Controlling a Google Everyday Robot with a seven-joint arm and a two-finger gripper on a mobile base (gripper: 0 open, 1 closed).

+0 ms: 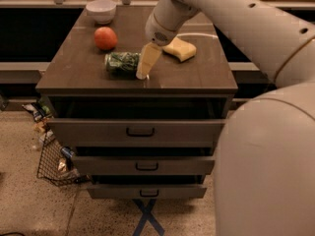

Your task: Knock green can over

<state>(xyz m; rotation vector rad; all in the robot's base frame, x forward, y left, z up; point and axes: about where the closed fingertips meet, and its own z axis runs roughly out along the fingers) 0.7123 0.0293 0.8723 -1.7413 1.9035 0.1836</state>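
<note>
Can: the dark green patterned cylindrical metal can (121,63) lies on its side on the dark wooden cabinet top (197,77), near the round orange fruit (106,38).
Gripper: the cream gripper (143,73) points down at the can's right end; how far open it is cannot be made out.

Office kitchenette: gripper (145,65) over drawer cabinet (197,77)

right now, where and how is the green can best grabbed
Probably best to grip the can around its middle, from above. It lies on its side, ends pointing left and right, so its curved sides face front and back. The gripper sits at its right end; the orange is behind it.
</note>
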